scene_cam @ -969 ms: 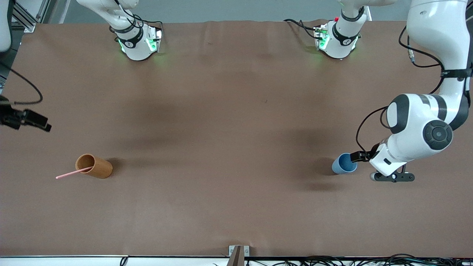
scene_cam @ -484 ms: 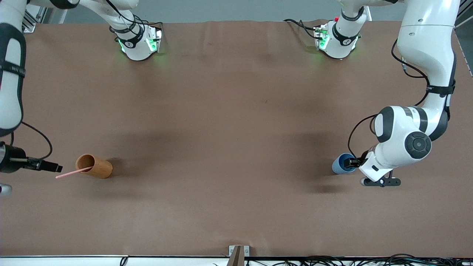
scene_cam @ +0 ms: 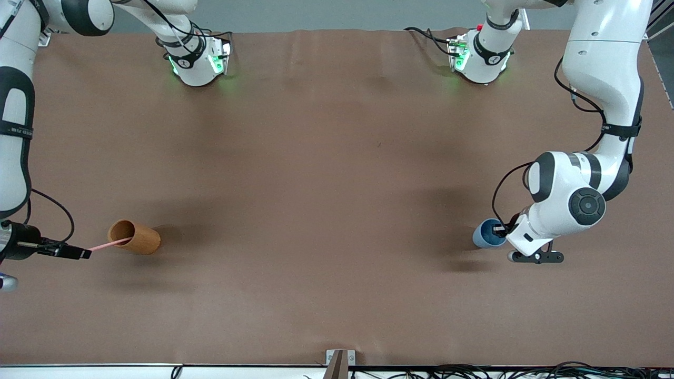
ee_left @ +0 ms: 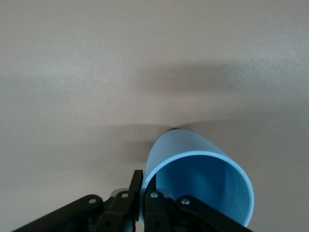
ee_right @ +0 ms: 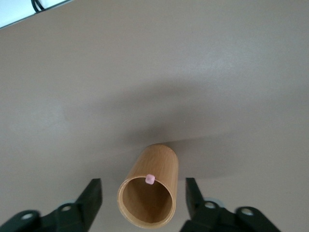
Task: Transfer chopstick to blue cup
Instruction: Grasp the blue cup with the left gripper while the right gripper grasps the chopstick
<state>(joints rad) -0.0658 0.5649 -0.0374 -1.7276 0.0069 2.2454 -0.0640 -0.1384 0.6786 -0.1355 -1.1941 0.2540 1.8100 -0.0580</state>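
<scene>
The left claw (ee_left: 139, 193) is clamped on the rim of the blue cup (scene_cam: 487, 234) at the bench's (scene_cam: 326, 210) 3 o'clock end. At 9 o'clock, the right claw (ee_right: 144, 198) gapes over the wooden cup (scene_cam: 134, 237), where the chopstick (scene_cam: 110, 243) leans.

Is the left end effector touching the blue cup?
Touching. The left wrist view shows the left end effector shut on the blue cup, its fingers pinching the rim wall between them.

Wide bare desk (scene_cam: 326, 210) between wooden cup (scene_cam: 134, 237) and blue cup (scene_cam: 487, 234), chopstick (scene_cam: 108, 244) jutting from wooden cup's mouth, left end effector (ee_left: 141, 191) pinching blue cup's rim
</scene>
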